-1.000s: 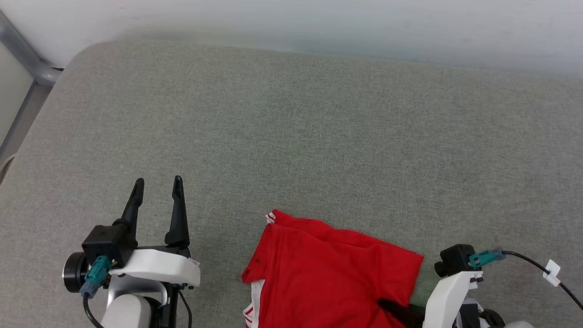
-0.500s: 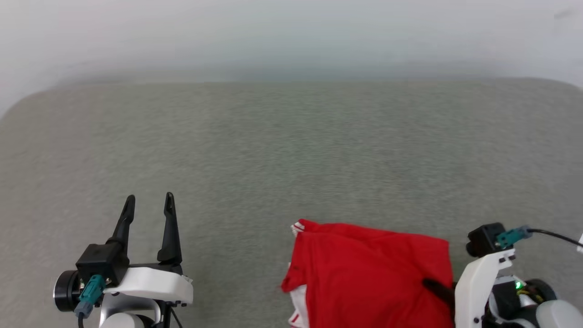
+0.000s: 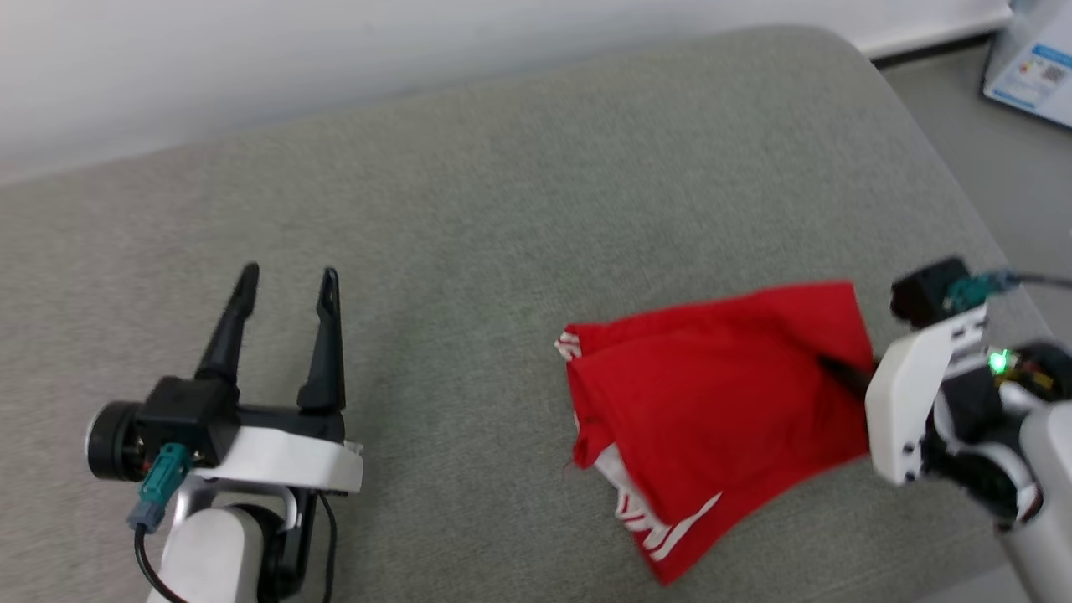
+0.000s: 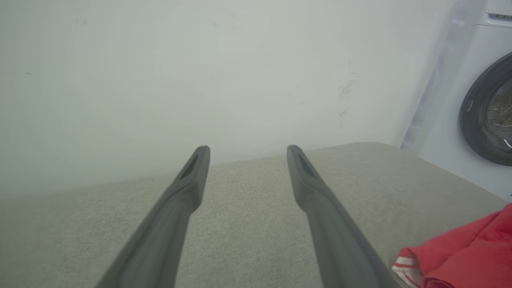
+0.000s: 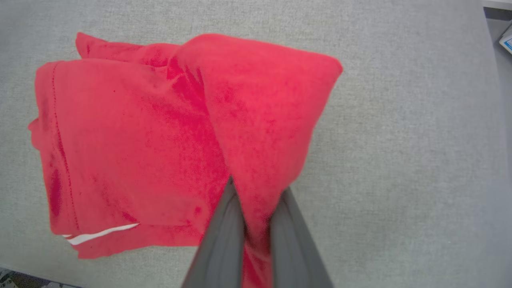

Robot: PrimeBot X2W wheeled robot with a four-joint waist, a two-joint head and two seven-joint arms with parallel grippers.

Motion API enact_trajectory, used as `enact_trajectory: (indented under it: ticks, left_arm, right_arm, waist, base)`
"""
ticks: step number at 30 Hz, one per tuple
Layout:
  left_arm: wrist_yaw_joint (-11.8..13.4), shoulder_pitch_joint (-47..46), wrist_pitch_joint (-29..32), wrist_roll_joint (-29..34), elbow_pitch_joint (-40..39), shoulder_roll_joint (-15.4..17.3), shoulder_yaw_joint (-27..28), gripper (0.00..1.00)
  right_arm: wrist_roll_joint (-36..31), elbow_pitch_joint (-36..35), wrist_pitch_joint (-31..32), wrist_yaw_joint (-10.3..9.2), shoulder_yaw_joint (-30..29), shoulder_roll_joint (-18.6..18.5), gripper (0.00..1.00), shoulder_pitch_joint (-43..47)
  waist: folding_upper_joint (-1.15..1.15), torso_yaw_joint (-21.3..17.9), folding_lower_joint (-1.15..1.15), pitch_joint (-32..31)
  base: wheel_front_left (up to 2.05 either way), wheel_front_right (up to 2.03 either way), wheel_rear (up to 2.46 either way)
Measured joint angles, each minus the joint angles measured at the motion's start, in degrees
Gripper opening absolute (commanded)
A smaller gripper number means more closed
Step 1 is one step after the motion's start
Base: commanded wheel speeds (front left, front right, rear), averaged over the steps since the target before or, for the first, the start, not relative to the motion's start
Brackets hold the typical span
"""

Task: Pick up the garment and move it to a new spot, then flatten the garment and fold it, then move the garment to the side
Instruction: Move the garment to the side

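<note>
The folded red garment [image 3: 720,394] with white striped trim lies on the grey cushioned surface [image 3: 502,209] at the right. My right gripper [image 3: 837,373] is shut on the garment's right edge, and red cloth [image 5: 256,120] is pinched between its two dark fingers [image 5: 224,224] in the right wrist view. A corner of the garment [image 4: 468,256] with striped trim shows at the lower right of the left wrist view. My left gripper [image 3: 286,280] stands open over bare cushion at the left, well apart from the garment, with nothing between its fingers [image 4: 188,180].
A pale wall runs behind the cushion. The cushion's rounded right end [image 3: 921,126] drops to grey floor, where a white and blue item [image 3: 1030,75] sits. A washing machine door [image 4: 488,112] shows at the right of the left wrist view.
The head camera has swung to the right and the whole picture has shifted. The garment stays pinched in my right gripper and now sits higher in the picture, with its right edge lifted.
</note>
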Motion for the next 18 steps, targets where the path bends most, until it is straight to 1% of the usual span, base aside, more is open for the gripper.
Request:
enact_trajectory:
  ticks: [4,9,13,18]
  left_arm:
    - [-0.55,-2.97,1.71,1.44,-3.00,1.76,-0.99,1.00]
    - [-1.13,-6.87,3.69,2.85,-6.22,2.90,-2.04,1.00]
    - [-1.58,-9.77,4.92,3.46,-8.12,4.04,-2.36,1.00]
    - [-2.03,-13.06,6.46,4.57,-11.15,5.49,-2.88,1.00]
  right_arm:
    - [-0.24,2.65,-2.99,0.01,0.05,-2.19,0.00,-6.79]
    - [-0.18,7.78,-5.28,0.00,-3.82,-5.32,0.00,-12.61]
    - [-1.23,11.52,-7.71,0.01,-7.05,-7.94,0.00,-16.06]
    - [-1.55,15.89,-10.69,0.01,-12.46,-10.24,0.00,-20.19]
  waist:
    - [0.00,-2.69,0.01,4.72]
    - [0.00,-4.65,0.01,10.81]
    - [0.00,-5.18,0.02,15.26]
    - [0.00,-5.01,0.02,20.28]
  base:
    - [0.00,0.00,0.00]
    - [0.00,0.00,0.00]
    - [0.00,0.00,0.00]
    - [0.00,0.00,0.00]
